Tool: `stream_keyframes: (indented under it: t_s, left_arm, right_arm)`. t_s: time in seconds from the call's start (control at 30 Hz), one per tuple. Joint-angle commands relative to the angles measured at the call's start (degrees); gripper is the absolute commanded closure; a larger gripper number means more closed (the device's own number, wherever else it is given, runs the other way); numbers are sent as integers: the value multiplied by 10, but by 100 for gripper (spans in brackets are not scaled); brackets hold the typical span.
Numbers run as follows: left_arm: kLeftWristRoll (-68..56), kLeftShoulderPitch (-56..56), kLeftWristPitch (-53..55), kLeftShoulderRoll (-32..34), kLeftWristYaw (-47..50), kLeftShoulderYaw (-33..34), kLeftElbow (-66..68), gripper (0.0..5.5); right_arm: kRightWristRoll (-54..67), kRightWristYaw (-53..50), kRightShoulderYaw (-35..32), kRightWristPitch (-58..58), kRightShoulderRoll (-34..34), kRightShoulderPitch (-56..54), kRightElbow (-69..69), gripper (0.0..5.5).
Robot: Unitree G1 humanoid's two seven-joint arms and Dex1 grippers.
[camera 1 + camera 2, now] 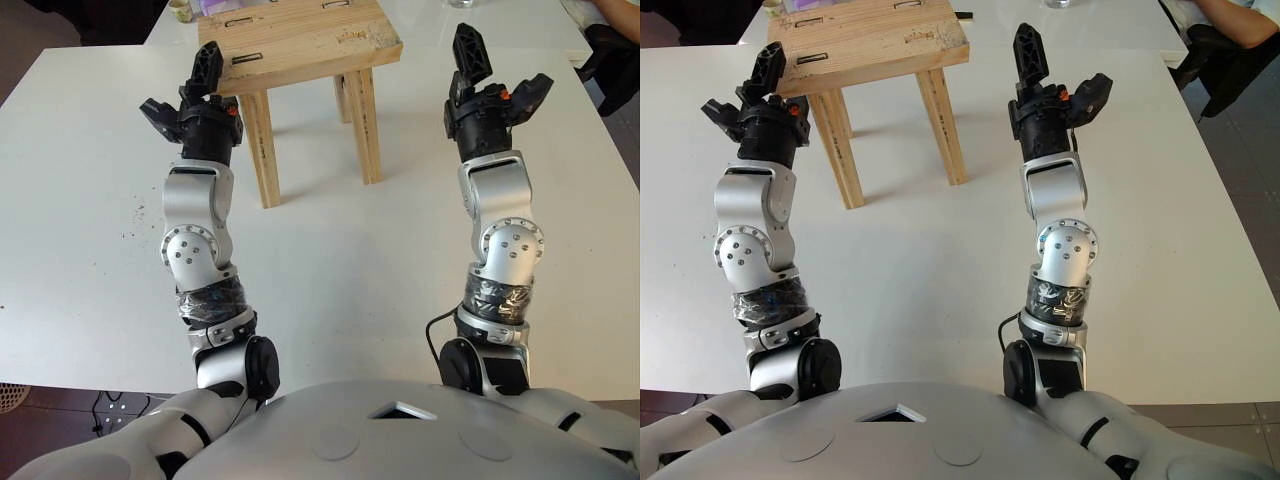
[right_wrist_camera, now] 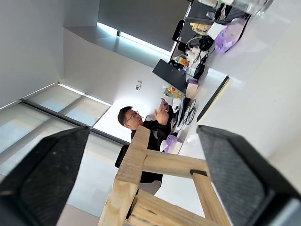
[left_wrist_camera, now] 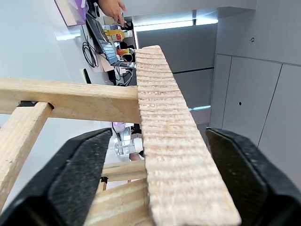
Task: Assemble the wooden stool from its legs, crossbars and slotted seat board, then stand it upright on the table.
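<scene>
The wooden stool (image 1: 300,35) stands upright at the back of the white table (image 1: 350,250), with its slotted seat on top and its legs (image 1: 262,150) down. My left gripper (image 1: 180,90) is open at the seat's front left corner. In the left wrist view the seat's edge (image 3: 174,179) runs between the two black fingers (image 3: 75,179), with a gap on each side. My right gripper (image 1: 500,75) is open to the right of the stool, apart from it and holding nothing. The right wrist view shows the stool's leg and crossbar (image 2: 155,165) beyond its fingers (image 2: 235,179).
A small jar (image 1: 181,10) stands behind the stool near the table's far edge. A dark object (image 1: 610,60) lies off the table's right side. A few dark specks (image 1: 135,215) mark the table's left part. Bare tabletop spans the space between my arms.
</scene>
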Motion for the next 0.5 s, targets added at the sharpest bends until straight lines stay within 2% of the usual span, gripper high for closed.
stream_keyframes:
  t_s: [0.03, 0.23, 0.33, 0.37, 0.43, 0.5]
  left_arm:
    - [42, -1, 21, 40, -11, -2, -8, 138]
    - [196, 45, 40, 154, -31, 12, -27, 138]
    - [367, 58, 1, 216, -14, 9, -27, 138]
    - [441, 51, -14, 238, -2, -6, -26, 138]
    - [556, 18, -38, 256, 12, -49, -28, 138]
    - [641, -50, -50, 227, 33, -118, -28, 138]
  right_arm:
    - [-21, 25, -4, 4, -9, -34, 13, 100]
    - [-104, 35, -9, -12, -34, -82, 50, 100]
    - [-128, 1, -43, -11, -50, -114, 89, 100]
    - [-165, 2, -36, -12, -68, -123, 95, 100]
    - [-273, 14, 18, -14, -113, -143, 96, 100]
    - [-475, 41, 147, -66, -169, -176, 108, 100]
